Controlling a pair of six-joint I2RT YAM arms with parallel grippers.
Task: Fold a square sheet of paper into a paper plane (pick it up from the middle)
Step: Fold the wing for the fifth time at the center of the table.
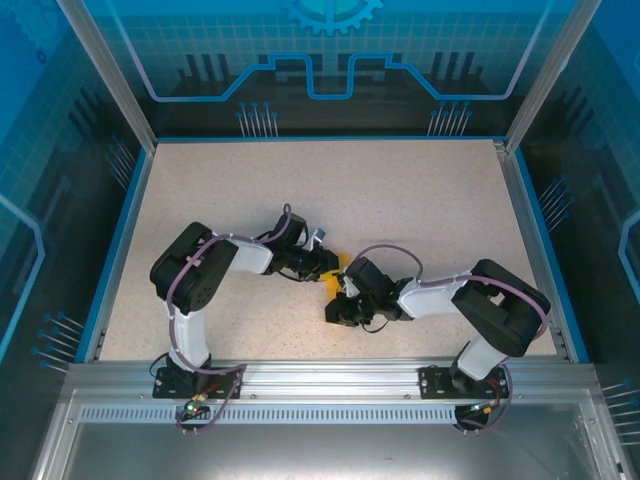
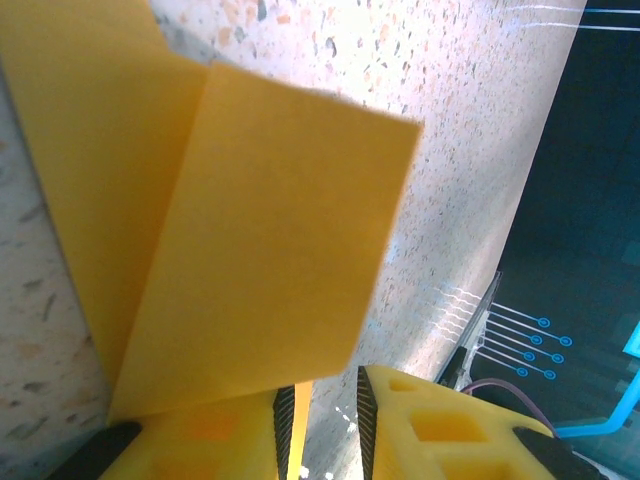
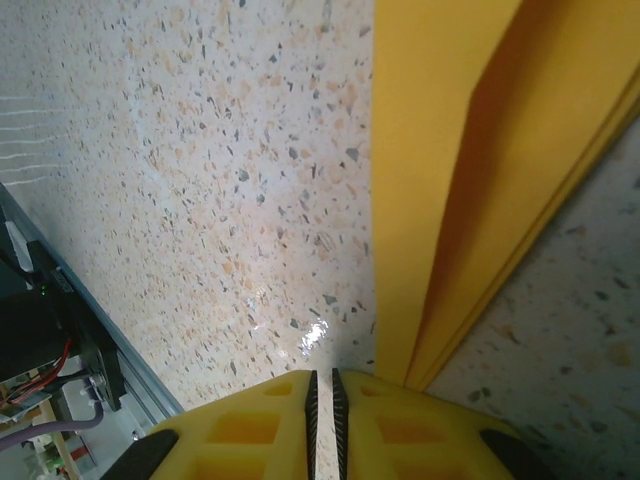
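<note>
The orange-yellow sheet of paper [image 2: 270, 230] lies folded in layers on the speckled table, with one flap raised over another. Its whole outline is hidden, so I cannot tell whether it has a paper plane's shape. My left gripper [image 2: 325, 385] is open; a thin paper edge runs along its left finger's pad [image 2: 283, 430], and table shows in the gap. My right gripper [image 3: 322, 373] is shut to a narrow slit with nothing in it, and the paper [image 3: 450, 150] lies just right of it. From above, both grippers [image 1: 333, 266] [image 1: 338, 300] meet at the paper [image 1: 346, 262].
Speckled tabletop [image 1: 420, 200] stretches behind and beside the arms. A blue rim and metal frame [image 1: 533, 230] bound it, and a metal rail [image 1: 320, 378] runs along the near edge. The right arm's cable loops [image 1: 385, 255] above its wrist.
</note>
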